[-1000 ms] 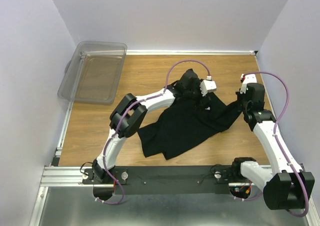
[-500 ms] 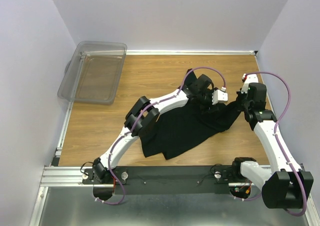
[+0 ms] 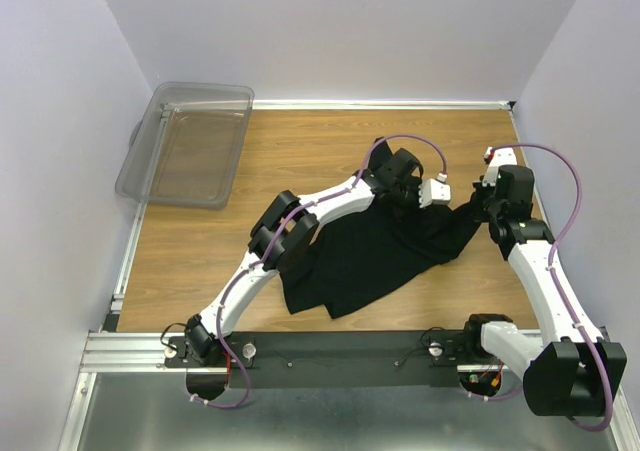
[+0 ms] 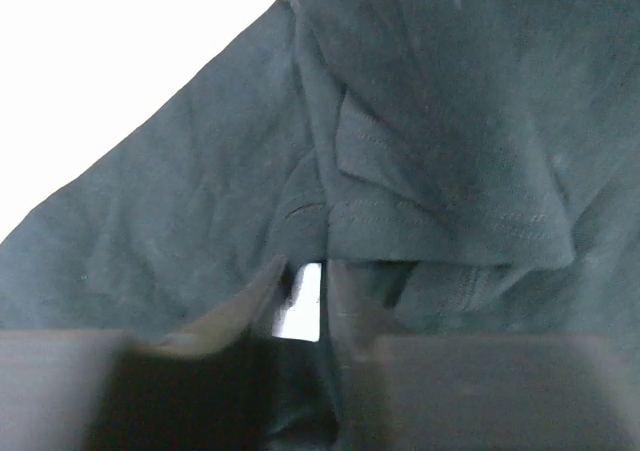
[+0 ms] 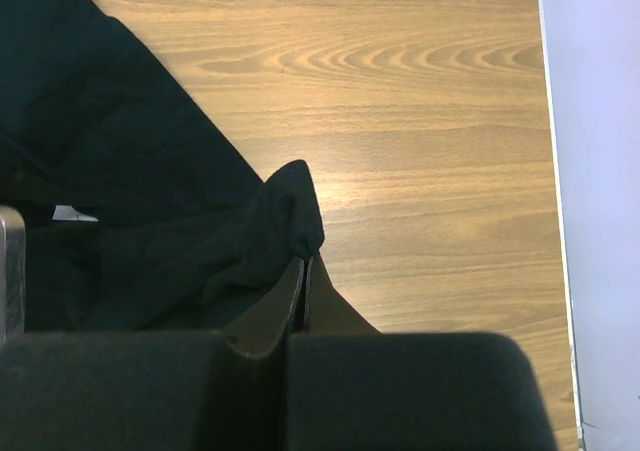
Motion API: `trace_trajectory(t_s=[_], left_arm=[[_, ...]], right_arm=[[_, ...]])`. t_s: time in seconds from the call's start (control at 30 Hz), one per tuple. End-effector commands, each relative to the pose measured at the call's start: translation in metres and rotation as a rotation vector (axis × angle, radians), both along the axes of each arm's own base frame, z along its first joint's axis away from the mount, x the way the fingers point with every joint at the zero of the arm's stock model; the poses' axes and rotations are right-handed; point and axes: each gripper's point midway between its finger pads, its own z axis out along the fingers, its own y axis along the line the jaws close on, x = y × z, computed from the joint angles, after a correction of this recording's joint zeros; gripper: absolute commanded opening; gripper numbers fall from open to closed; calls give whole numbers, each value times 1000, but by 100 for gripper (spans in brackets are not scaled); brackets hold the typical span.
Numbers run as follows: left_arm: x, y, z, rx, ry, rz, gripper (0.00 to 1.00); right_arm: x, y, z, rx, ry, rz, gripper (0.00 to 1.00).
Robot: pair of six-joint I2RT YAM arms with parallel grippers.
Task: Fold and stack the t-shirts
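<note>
A black t-shirt (image 3: pixel 365 256) is seen crumpled on the wooden bench (image 3: pixel 300 151), spread from the lower centre of the top view toward the right, well apart from the clear bin (image 3: pixel 190 156) at the upper left. A peak of cloth at its right edge is pinched between the right fingers (image 5: pixel 270 316), which are closed tight on it. The left fingers (image 4: pixel 235 311) are set narrowly apart at the shirt's bunched upper part, a white tag (image 4: pixel 300 301) showing in the gap; whether cloth is gripped there cannot be told.
</note>
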Motion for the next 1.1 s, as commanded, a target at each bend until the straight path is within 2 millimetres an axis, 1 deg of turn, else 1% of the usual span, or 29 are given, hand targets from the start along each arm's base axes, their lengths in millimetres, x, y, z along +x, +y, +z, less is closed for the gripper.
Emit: trace_trajectory(t_s=[0.0, 0.07, 0.1, 0.13, 0.17, 0.2, 0.23, 0.27, 0.3, 0.33, 0.4, 0.43, 0.47, 0.5, 0.53, 0.57, 0.6, 0.63, 0.67, 0.7, 0.73, 0.77, 0.8, 0.9, 0.93, 0.97, 1.0, 1.03, 1.07], left_arm=[[-3, 1, 5, 2, 1, -4, 14], [-1, 1, 17, -20, -8, 7, 0], [-3, 3, 18, -25, -3, 12, 0], [2, 0, 42, -78, -39, 22, 0], [3, 1, 52, -99, -35, 42, 0], [3, 7, 55, -106, -31, 55, 0], [6, 6, 90, -172, -74, 66, 0], [3, 12, 92, -179, -62, 77, 0], [3, 14, 105, -205, -76, 81, 0], [2, 16, 139, -265, -120, 86, 0], [-2, 25, 153, -282, -131, 100, 0], [-7, 29, 179, -319, -157, 103, 0], [-9, 35, 178, -312, -156, 117, 0], [-12, 40, 186, -322, -163, 128, 0], [-16, 47, 213, -366, -190, 141, 0], [-19, 53, 223, -380, -201, 152, 0], [-21, 61, 222, -373, -204, 180, 0], [-27, 71, 251, -420, -230, 198, 0], [-28, 79, 255, -422, -236, 223, 0], [-32, 85, 269, -443, -242, 236, 0], [-39, 95, 306, -515, -272, 255, 0], [-44, 102, 324, -551, -279, 270, 0], [-56, 113, 362, -631, -296, 274, 0], [-83, 127, 426, -768, -324, 262, 0], [-106, 132, 465, -853, -345, 225, 0], [-121, 138, 500, -926, -359, 212, 0], [-129, 134, 501, -934, -343, 195, 0], [-157, 134, 533, -1005, -343, 141, 0], [-169, 134, 547, -1039, -339, 122, 0]], right_arm=[[5, 2, 12, 30, -41, 1, 1], [5, 3, 12, 33, -41, 2, 1], [5, 2, 12, 32, -42, 3, 1], [5, 3, 13, 34, -45, 5, 1], [6, 3, 15, 34, -48, 8, 1], [6, 3, 17, 33, -54, 8, 1], [8, 4, 21, 37, -65, 12, 1], [9, 5, 25, 38, -76, 19, 1], [9, 6, 28, 42, -82, 25, 1], [12, 9, 35, 53, -99, 40, 1], [15, 13, 44, 63, -119, 65, 1], [18, 18, 58, 71, -149, 88, 1], [19, 25, 68, 83, -172, 132, 1], [20, 29, 80, 85, -197, 157, 1], [20, 38, 92, 101, -222, 209, 1], [22, 41, 121, 95, -279, 236, 1], [20, 44, 135, 96, -301, 257, 1], [18, 49, 152, 98, -333, 285, 1], [15, 50, 190, 87, -405, 299, 0], [13, 51, 209, 82, -440, 305, 0], [13, 50, 230, 70, -480, 300, 1], [11, 47, 250, 56, -519, 285, 1], [6, 38, 293, 22, -602, 244, 1], [-4, 24, 354, -24, -726, 166, 1], [-19, 19, 392, -40, -815, 134, 1], [-23, 13, 409, -49, -851, 98, 1], [-31, 11, 425, -52, -889, 84, 1], [-53, 9, 462, -57, -983, 67, 1], [-58, 8, 475, -57, -1013, 58, 0]])
